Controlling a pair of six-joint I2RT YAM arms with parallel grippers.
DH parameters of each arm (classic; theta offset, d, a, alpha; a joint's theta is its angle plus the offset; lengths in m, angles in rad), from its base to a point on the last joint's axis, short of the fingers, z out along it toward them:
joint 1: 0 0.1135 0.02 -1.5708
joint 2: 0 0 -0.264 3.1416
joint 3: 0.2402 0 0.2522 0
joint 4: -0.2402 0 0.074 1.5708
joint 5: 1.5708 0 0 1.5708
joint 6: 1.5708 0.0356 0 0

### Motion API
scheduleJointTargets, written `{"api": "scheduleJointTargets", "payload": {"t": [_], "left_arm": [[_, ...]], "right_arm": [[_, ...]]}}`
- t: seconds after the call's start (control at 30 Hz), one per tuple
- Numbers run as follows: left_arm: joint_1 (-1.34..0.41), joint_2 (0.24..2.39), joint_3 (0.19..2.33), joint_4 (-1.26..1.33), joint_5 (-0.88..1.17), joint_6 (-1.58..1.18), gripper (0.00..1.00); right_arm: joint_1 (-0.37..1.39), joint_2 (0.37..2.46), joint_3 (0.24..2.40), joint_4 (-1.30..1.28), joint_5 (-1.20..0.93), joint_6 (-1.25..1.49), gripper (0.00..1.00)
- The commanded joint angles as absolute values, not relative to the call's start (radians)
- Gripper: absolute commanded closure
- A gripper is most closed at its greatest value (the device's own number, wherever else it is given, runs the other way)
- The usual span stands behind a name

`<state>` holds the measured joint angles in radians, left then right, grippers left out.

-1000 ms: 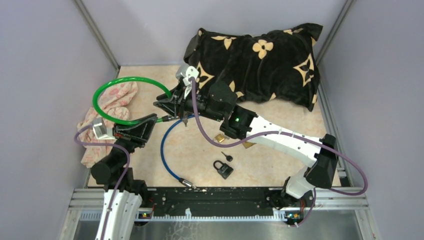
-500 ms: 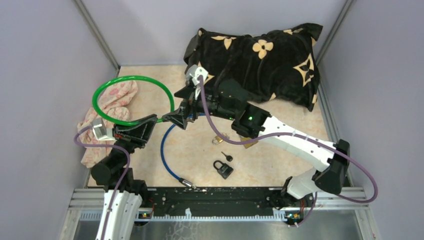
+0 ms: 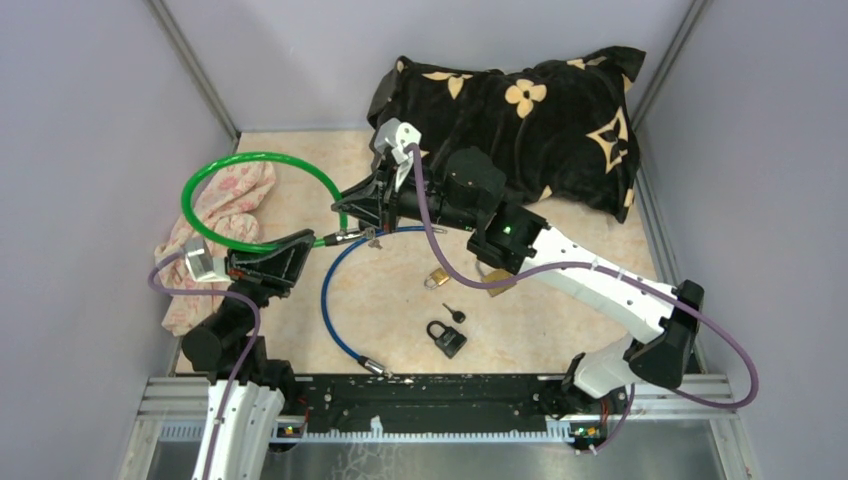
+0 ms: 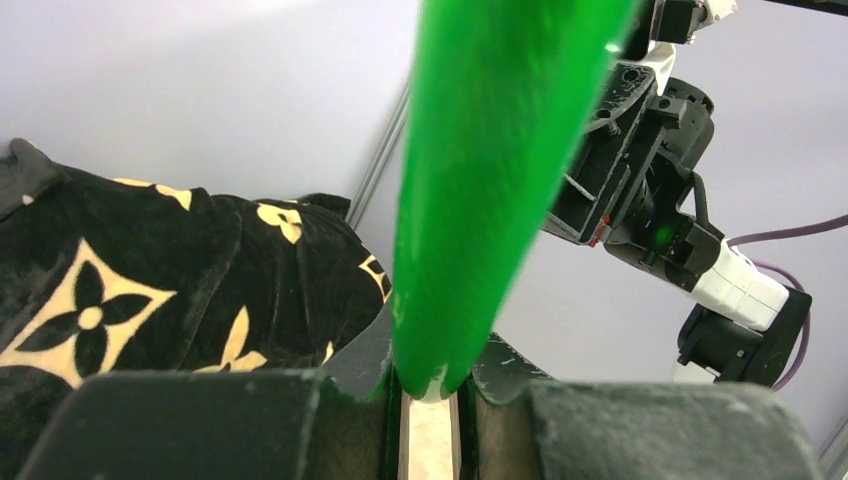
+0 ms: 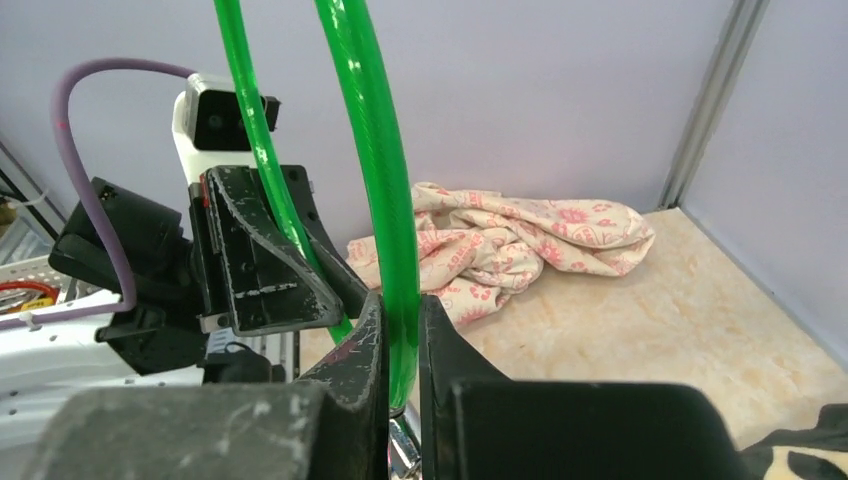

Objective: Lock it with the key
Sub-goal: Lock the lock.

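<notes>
At the near edge of the worktop (image 3: 560,330), a blue cable (image 3: 328,290) starts with a metal end and curves away toward the middle. Just right of it lies a black padlock (image 3: 447,339). The small black-headed key (image 3: 454,314) sits loose just beyond that padlock, close to it and well apart from both arms. A little farther back rests a brass padlock (image 3: 436,277), also lying free. On the left, the left gripper (image 3: 308,242) is pinching the green cable (image 3: 262,156), which its wrist camera shows wedged tight between the two fingers. The cable's metal tip pokes out past the fingertips, close to the far end of the blue cable. Just beyond, the right gripper (image 3: 350,203) reaches in from the right. It is pressed together on another stretch of the same green cable, with the cable running upright through the narrow gap between its fingers. The green cable sweeps out to the left in a wide loop over a pink flowered cloth (image 3: 235,195) bunched by the left wall. At the back, against the far wall, sits a black pillow (image 3: 520,120) with tan flower shapes.
</notes>
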<state>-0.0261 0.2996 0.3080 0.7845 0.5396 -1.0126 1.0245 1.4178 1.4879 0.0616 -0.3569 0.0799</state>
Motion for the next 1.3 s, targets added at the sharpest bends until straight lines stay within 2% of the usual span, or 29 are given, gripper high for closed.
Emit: {"api": "scheduleJointTargets", "payload": {"t": [0.0, 0.37, 0.43, 0.53, 0.6, 0.63, 1.0, 1.27], "left_arm": [[-0.021, 0.284, 0.325, 0.870, 0.496, -1.036, 1.00], [-0.021, 0.287, 0.332, 0.887, 0.479, -1.063, 1.00], [-0.022, 0.289, 0.329, 0.885, 0.489, -1.043, 1.00], [-0.022, 0.286, 0.324, 0.892, 0.520, -1.020, 1.00], [-0.021, 0.286, 0.322, 0.903, 0.538, -1.012, 1.00], [-0.021, 0.286, 0.322, 0.903, 0.541, -1.011, 1.00], [-0.024, 0.284, 0.319, 0.899, 0.555, -1.020, 1.00], [-0.024, 0.289, 0.318, 0.895, 0.564, -1.044, 1.00]], "right_arm": [[1.029, 1.436, 1.485, 0.048, -0.462, 0.103, 1.00], [0.969, 1.399, 1.328, 0.087, -0.588, 0.152, 0.99], [0.965, 1.392, 1.334, 0.082, -0.603, 0.145, 0.65], [0.965, 1.367, 1.339, 0.080, -0.598, 0.124, 0.25], [0.964, 1.352, 1.337, 0.063, -0.572, 0.101, 0.06], [0.963, 1.347, 1.336, 0.053, -0.565, 0.090, 0.02], [0.946, 1.385, 1.313, 0.102, -0.608, 0.025, 0.03], [0.948, 1.461, 1.382, 0.144, -0.747, 0.005, 0.37]]}}
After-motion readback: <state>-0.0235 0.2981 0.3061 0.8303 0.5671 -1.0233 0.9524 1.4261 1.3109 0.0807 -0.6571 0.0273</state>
